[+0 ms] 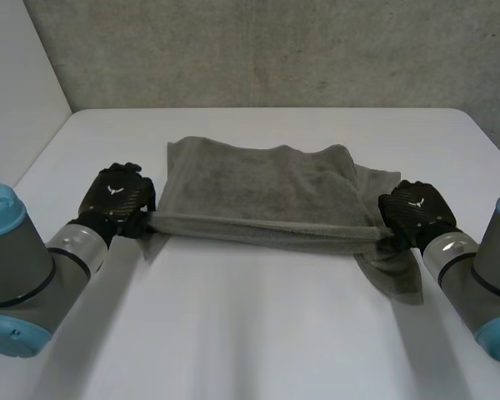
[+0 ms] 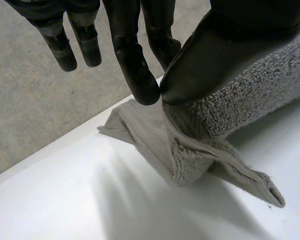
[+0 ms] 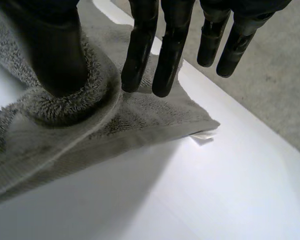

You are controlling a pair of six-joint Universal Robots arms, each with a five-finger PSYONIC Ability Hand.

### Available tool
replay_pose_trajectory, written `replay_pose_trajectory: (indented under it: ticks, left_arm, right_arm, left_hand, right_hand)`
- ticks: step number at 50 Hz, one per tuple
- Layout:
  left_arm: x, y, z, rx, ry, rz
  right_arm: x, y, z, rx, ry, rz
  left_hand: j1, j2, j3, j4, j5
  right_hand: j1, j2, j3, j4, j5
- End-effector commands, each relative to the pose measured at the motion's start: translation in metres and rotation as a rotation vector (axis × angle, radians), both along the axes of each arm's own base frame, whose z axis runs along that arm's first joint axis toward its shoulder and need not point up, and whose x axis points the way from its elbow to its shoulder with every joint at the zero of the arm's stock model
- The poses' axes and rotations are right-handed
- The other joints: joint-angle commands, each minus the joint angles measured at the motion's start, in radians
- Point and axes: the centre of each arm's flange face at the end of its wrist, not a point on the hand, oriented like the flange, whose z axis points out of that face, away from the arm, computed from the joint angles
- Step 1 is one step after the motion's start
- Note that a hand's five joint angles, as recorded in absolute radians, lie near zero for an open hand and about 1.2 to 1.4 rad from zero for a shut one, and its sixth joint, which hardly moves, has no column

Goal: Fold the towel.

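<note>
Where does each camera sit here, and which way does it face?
Head view: between and behind the arms, looking down at table and towel; both arms show, left hand and right hand at the towel's ends.
Left wrist view: on that wrist, looking along its hand, which pinches towel.
Right wrist view: likewise, right side.
All share towel and table.

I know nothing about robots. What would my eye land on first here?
The two black hands: the left hand and the right hand each pinch one end of the near edge of the grey towel, which stretches between them. The grey towel lies across the middle of the white table, one corner trailing beside the right hand.
</note>
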Motion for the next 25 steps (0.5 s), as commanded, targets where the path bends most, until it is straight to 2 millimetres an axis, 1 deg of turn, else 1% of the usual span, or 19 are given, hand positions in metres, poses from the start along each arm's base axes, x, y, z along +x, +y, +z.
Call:
replay_pose_trajectory:
  ticks: [1,2,6,9,10,11,13,19,24,25]
  left_arm:
    - [0.007,-0.007,0.001,-0.004,0.002,0.026]
    - [0.009,-0.008,0.001,-0.003,0.002,0.031]
    - [0.01,-0.008,0.0,0.006,0.0,0.034]
    - [0.01,-0.008,0.0,0.011,0.0,0.034]
    - [0.01,-0.008,0.001,0.016,0.0,0.035]
    - [0.01,-0.008,0.002,0.018,0.0,0.035]
    - [0.01,-0.008,0.004,0.018,0.0,0.036]
    - [0.015,-0.018,0.017,-0.018,0.007,0.058]
    - [0.017,-0.023,0.022,-0.034,0.014,0.072]
    - [0.018,-0.024,0.023,-0.035,0.016,0.081]
  right_arm:
    - [-0.004,0.003,0.0,0.1,-0.058,-0.032]
    - [-0.005,0.004,0.0,0.113,-0.058,-0.037]
    - [-0.009,0.005,0.002,0.133,-0.056,-0.044]
    - [-0.009,0.011,0.003,0.166,-0.053,-0.034]
    - [-0.008,0.013,0.002,0.185,-0.053,-0.027]
    - [-0.008,0.013,0.002,0.185,-0.053,-0.027]
    - [-0.008,0.016,-0.002,0.214,-0.052,-0.018]
    - [-0.009,0.019,-0.006,0.235,-0.048,-0.018]
    - [-0.009,0.023,-0.01,0.254,-0.046,-0.02]
    - [-0.01,0.024,-0.011,0.255,-0.046,-0.02]
  left_hand:
    - [0.126,0.051,-0.051,-0.059,0.041]
    - [0.126,0.051,-0.051,-0.059,0.041]
    - [0.126,0.051,-0.051,-0.059,0.041]
    - [0.126,0.051,-0.051,-0.059,0.041]
    - [0.126,0.051,-0.051,-0.059,0.041]
    - [0.126,0.051,-0.051,-0.059,0.041]
    - [0.126,0.051,-0.051,-0.059,0.041]
    - [0.126,0.051,-0.051,-0.059,0.041]
    - [0.126,0.051,-0.051,-0.059,0.041]
    - [0.126,0.051,-0.051,-0.059,0.041]
  right_hand:
    - [-0.077,-0.069,-0.042,-0.076,-0.054]
    - [-0.124,-0.116,-0.042,-0.076,-0.101]
    - [-0.118,-0.11,-0.042,-0.076,-0.096]
    - [-0.139,-0.131,-0.042,-0.076,-0.116]
    - [-0.188,-0.18,-0.042,-0.076,-0.166]
    - [-0.189,-0.181,-0.042,-0.076,-0.166]
    - [-0.306,-0.298,-0.042,-0.076,-0.284]
    - [-0.301,-0.292,-0.042,-0.076,-0.278]
    - [-0.262,-0.254,-0.042,-0.076,-0.24]
    - [-0.196,-0.187,-0.042,-0.076,-0.173]
